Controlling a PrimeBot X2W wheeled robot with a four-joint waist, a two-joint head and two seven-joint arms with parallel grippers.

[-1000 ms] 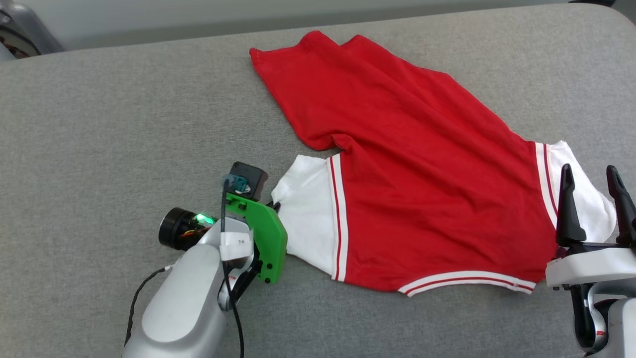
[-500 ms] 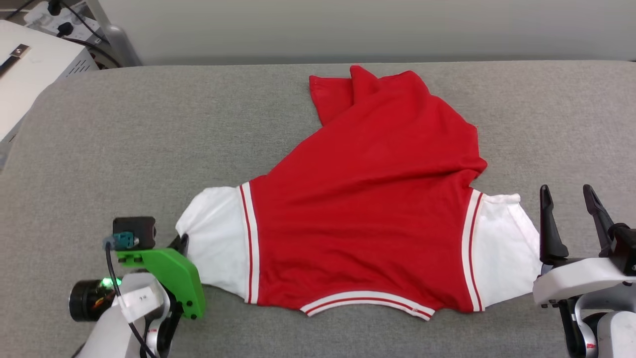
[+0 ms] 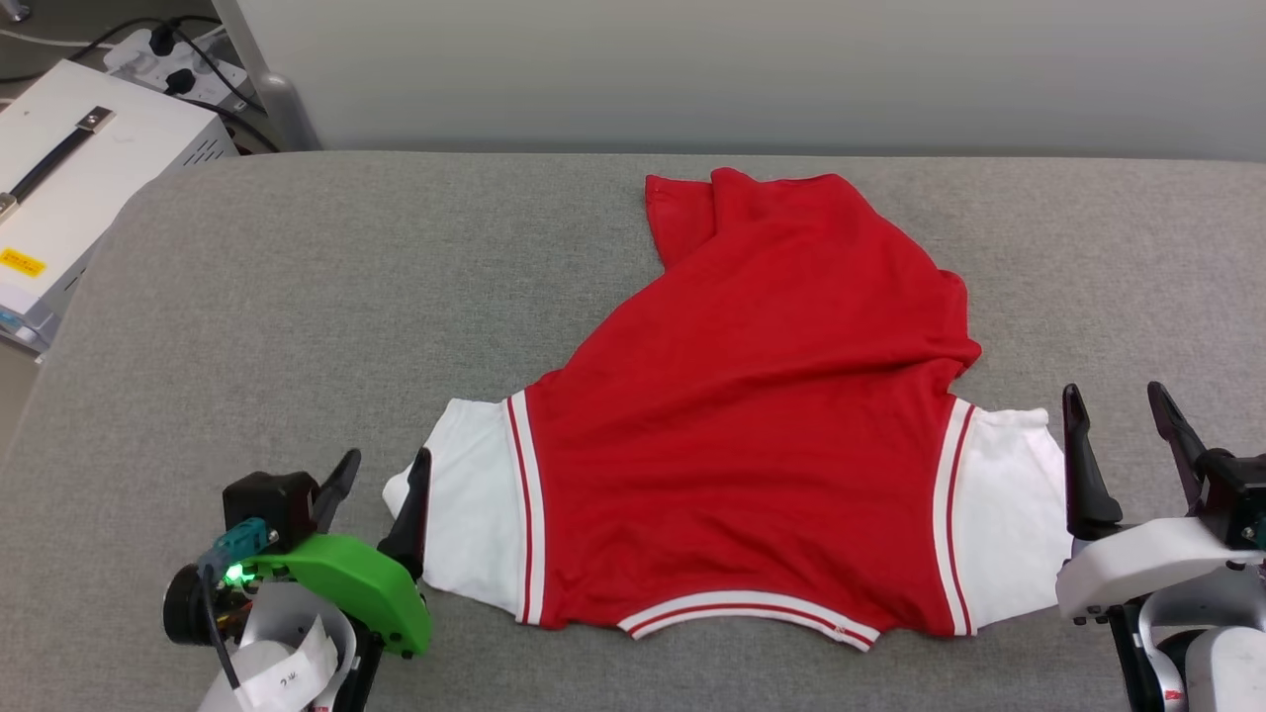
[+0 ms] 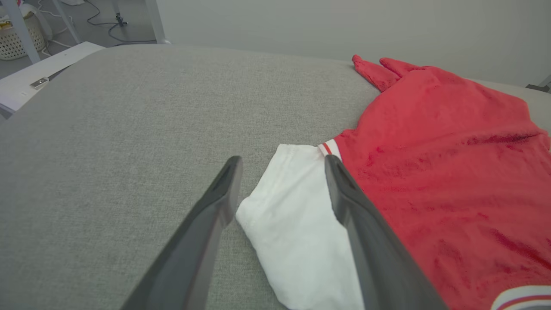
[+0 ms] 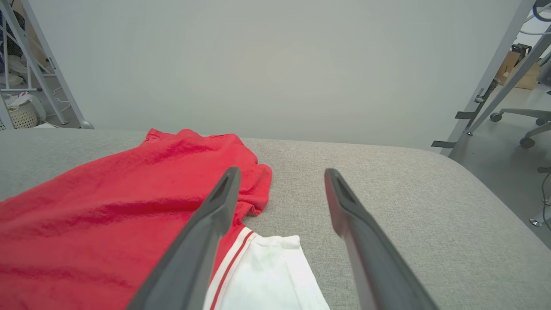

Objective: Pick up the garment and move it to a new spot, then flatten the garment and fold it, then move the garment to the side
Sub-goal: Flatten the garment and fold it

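Observation:
The garment [image 3: 752,425], red with white sleeves and red-and-white striped trim, lies spread on the grey padded surface [image 3: 297,297], its far part bunched into folds. My left gripper [image 3: 388,457] stands open at the tip of the garment's left white sleeve [image 3: 465,524]. In the left wrist view that gripper [image 4: 283,160] has the sleeve [image 4: 297,241] lying on the padding under its spread fingers, held by nothing. My right gripper [image 3: 1112,393] is open beside the right white sleeve [image 3: 1009,514]. The right wrist view shows this gripper [image 5: 282,172] above the sleeve [image 5: 267,275] and the red cloth [image 5: 107,215].
A white case with a black handle [image 3: 79,178] and a power strip with cables [image 3: 178,59] stand off the padding's far left corner, next to a metal leg [image 3: 267,89]. A pale wall runs behind. Metal frame legs and a chair base [image 5: 529,125] lie beyond the right edge.
My left gripper was shut on the left sleeve and has opened, letting it go onto the padding. The head camera has swung, shifting the whole picture. The right gripper stays open.

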